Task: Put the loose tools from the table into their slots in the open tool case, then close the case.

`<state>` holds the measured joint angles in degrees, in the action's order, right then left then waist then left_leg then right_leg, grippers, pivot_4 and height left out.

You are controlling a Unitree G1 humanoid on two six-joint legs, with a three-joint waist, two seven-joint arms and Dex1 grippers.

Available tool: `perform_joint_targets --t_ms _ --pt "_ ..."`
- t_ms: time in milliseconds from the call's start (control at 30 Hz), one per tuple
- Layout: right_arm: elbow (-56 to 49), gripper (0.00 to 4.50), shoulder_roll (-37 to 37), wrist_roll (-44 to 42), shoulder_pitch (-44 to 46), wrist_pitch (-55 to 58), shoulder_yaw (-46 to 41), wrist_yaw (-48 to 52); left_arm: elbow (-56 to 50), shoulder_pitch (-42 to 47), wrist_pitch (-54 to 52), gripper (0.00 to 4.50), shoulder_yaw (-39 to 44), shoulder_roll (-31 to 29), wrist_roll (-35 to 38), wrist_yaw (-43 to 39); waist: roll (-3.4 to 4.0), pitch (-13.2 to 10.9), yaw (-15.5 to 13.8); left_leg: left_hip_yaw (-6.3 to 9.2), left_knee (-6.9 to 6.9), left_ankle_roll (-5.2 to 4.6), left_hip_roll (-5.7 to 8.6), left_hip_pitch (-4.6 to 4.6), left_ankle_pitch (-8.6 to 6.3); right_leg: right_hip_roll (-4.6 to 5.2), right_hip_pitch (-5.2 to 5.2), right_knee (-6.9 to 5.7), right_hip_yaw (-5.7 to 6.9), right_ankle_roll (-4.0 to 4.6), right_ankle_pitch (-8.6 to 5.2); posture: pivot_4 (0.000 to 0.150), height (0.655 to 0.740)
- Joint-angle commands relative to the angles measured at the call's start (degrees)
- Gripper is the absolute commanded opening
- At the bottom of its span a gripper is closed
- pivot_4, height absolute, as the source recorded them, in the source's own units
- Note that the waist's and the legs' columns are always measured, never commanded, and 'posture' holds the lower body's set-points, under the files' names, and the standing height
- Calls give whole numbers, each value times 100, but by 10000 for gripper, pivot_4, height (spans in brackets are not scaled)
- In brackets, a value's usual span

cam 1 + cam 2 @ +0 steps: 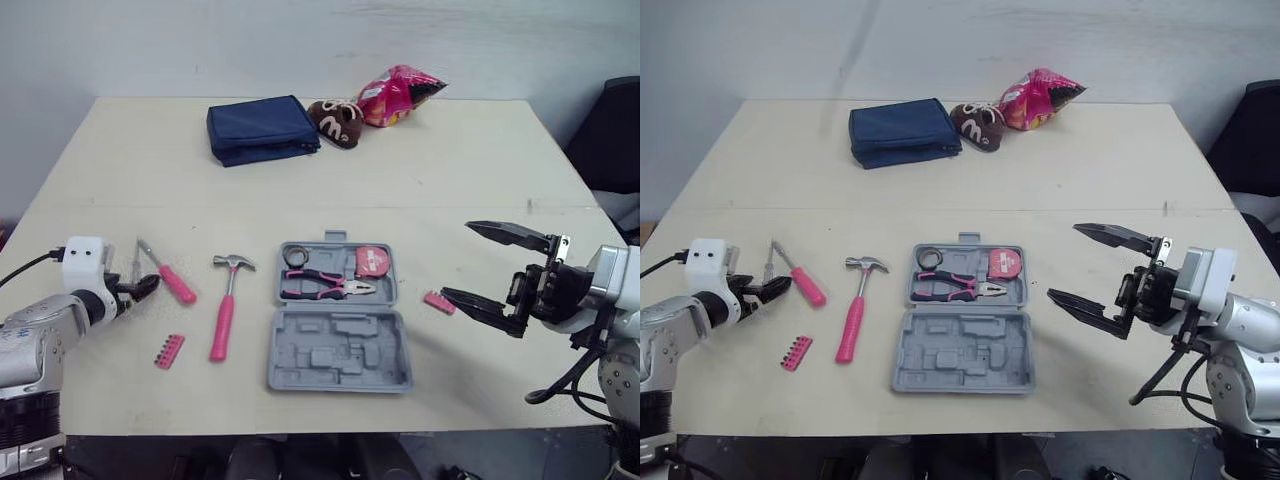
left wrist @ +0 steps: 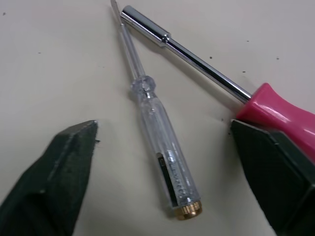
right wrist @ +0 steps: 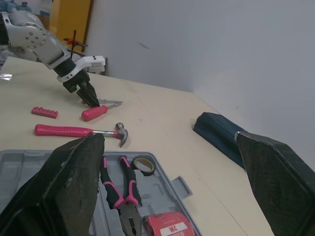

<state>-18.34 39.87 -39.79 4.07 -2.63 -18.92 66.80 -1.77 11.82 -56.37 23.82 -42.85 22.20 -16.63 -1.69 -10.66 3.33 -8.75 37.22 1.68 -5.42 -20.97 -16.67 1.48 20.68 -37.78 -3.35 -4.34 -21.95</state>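
My left arm reaches low along the near left of the table (image 1: 450,160), wrist bent down so that my left gripper (image 1: 140,288) sits right at the surface. It is spread partway and holds nothing. A clear tester screwdriver (image 2: 157,128) lies flat between its two fingers, touching neither, and one finger is right up against the handle of the pink-handled screwdriver (image 1: 177,284), whose steel shaft crosses the tester's tip. My right arm is bent in from the right, with my right gripper (image 1: 458,260) raised above the table. It is spread wide and empty, pointing left towards the open tool case (image 1: 340,350) in the near middle. A small pink bit holder (image 1: 438,302) lies between that case and my right gripper. A pink-handled hammer (image 1: 223,320) lies left of the case, with a second pink bit strip (image 1: 168,351) further left. The far half of the case holds pliers (image 1: 325,288), a tape roll (image 1: 295,256) and a red tape measure (image 3: 167,227) whose label seems to read "2M". The tester has a dark label I cannot read. Along the far edge lie a navy pouch (image 1: 260,128), a brown soft item (image 1: 338,122) with white marks like the letter "m", and a pink snack bag (image 1: 395,97) whose print is too small to read.
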Motion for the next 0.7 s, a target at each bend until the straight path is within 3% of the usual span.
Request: perform_joint_targets --t_ms 33,167,233,400,500,600,700 --pt "-199 45000 13 0 -110 -156 -296 -91 183 -354 -223 19807 203 46 -142 123 7 4 17 -4 -2 1 -2 2 0 -2 1 0 -4 0 0 1500 7400" --pt "-151 45000 26 27 -229 -214 -362 -74 370 -278 -16 1138 523 140 -168 283 9 5 25 -6 -4 7 -4 8 4 -5 0 -2 -5 2 -1 1500 7400" --pt "-129 45000 23 33 -275 -249 -383 -63 396 -245 54 222 632 174 -171 317 9 5 29 -7 -5 7 -4 14 4 -5 -4 -2 -5 2 -1 1500 7400" --pt "31 45000 86 118 -435 -376 -519 5 109 47 1696 222 1214 314 186 -222 -12 -1 -15 -1 -3 10 -6 -4 6 -5 5 -1 3 2 -1 1500 7400" --pt "127 45000 177 184 -525 -464 -633 134 -402 -9 2575 222 943 72 338 -1275 -25 -6 -51 0 3 8 -2 -18 5 1 10 3 5 2 -1 1500 7400" --pt "221 45000 333 185 -644 -458 -733 321 -948 -109 3559 222 234 -328 387 -2824 -26 -6 -103 0 3 3 6 -19 2 7 3 15 8 -1 1 1500 7400" --pt "312 45000 477 182 -786 -469 -816 514 -1290 -31 3956 222 -481 -628 467 -3859 -10 -5 -143 -6 -7 0 12 -9 1 8 -5 27 5 -2 2 1500 7400"
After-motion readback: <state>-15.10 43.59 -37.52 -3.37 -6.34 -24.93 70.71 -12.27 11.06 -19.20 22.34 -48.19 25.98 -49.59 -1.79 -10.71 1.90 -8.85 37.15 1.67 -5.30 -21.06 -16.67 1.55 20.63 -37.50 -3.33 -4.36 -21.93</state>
